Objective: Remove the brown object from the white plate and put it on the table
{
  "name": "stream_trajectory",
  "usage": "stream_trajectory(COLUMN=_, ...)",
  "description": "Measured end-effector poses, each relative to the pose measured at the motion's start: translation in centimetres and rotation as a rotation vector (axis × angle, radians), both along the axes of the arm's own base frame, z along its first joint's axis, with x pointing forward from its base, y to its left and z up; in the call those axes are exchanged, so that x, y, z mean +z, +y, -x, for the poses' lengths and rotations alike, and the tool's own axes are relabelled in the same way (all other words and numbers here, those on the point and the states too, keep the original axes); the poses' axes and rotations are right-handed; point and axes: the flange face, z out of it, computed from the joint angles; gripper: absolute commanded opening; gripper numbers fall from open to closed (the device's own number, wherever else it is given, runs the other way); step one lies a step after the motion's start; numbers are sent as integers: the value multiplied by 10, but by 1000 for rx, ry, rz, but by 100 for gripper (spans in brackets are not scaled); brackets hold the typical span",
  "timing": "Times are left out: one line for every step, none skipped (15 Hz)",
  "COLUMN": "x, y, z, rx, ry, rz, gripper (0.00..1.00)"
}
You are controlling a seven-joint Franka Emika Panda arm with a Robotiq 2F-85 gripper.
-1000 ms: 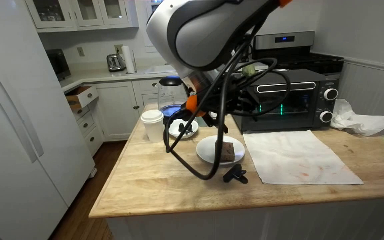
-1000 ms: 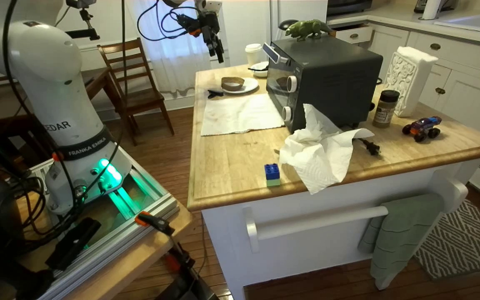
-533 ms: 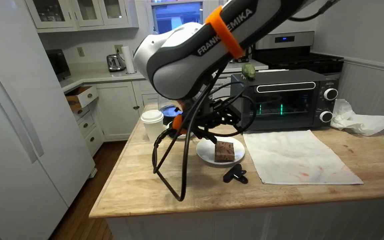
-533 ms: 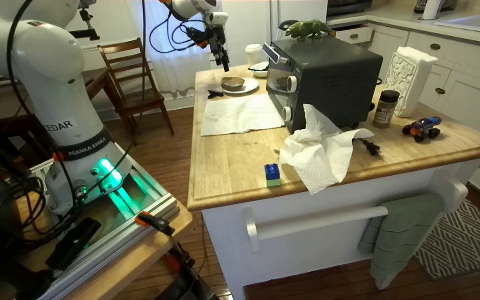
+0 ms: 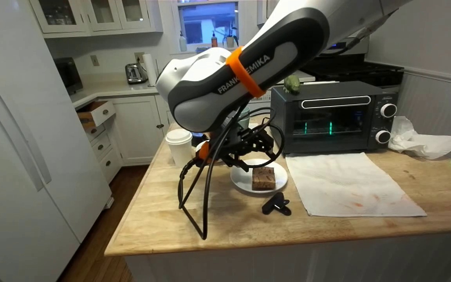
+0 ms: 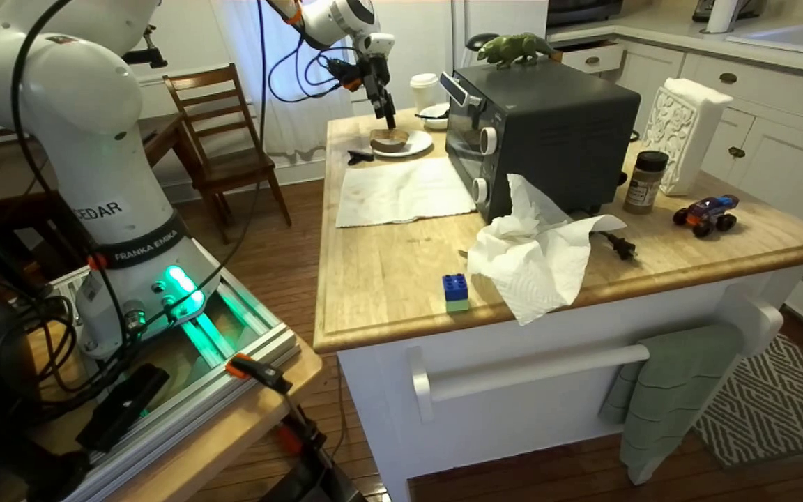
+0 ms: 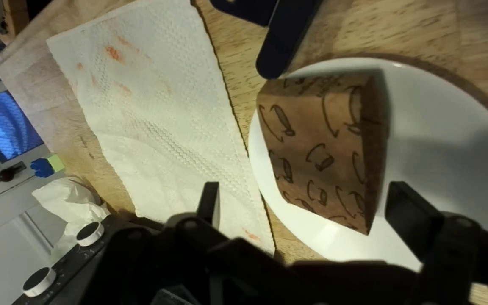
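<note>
The fingers (image 7: 413, 220) are spread apart and hold nothing. The brown block (image 7: 316, 156) sits on the white plate (image 7: 430, 140), off to one side near the rim; it has yet to be moved to the table (image 5: 163, 219). In the wrist view one finger looks close beside the block while the other stands farther off its far side, and the block's faces seem askew to the gap. Going down like this, the nearer tip may land on the block's top or shove it toward the rim, and an uneven squeeze would probably twist it. Reaching too low could press or hook the plate, tilting or dragging it. The black clip (image 5: 276, 203), just outside the rim, could get bumped. In an exterior view the cable (image 5: 205, 211) loops low near the white cup (image 5: 179, 149) and might brush it. Set down carelessly, the block could end on the paper towel (image 5: 350, 184) rather than bare table.
</note>
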Motion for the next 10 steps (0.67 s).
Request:
stream_trajectory(x=-4, y=-3, z=-2, rx=-5, ry=3, rz=7, gripper=94)
stream_trajectory(x=-7, y=-6, z=-4, rx=-10, ry=7, rz=13, gripper=89)
stream_trajectory(x=-10, y=-8, z=-6, rx=-14, ry=13, rz=20, gripper=83)
stream_trajectory(x=-13, y=-10, z=-7, rx=-19, ry=20, rz=27, gripper=75)
stream_trajectory(x=-15, y=-12, z=-7, rx=-23, ry=28, rz=31, gripper=65)
stream_trajectory(x=-16, y=-13, z=-8, rx=-31, ry=37, rz=37, gripper=55)
stream_trajectory(x=-17, y=-14, z=-7, rx=-42, ry=51, rz=42, gripper=47)
stream_trajectory(x=-16, y=-14, z=-6, rx=-52, ry=65, rz=48, gripper=39)
stream_trajectory(x=-15, y=-13, z=-5, rx=-63, ry=78, rz=52, gripper=33)
stream_trajectory(x=-12, y=-12, z=-4, rx=-74, ry=90, rz=53, gripper=25)
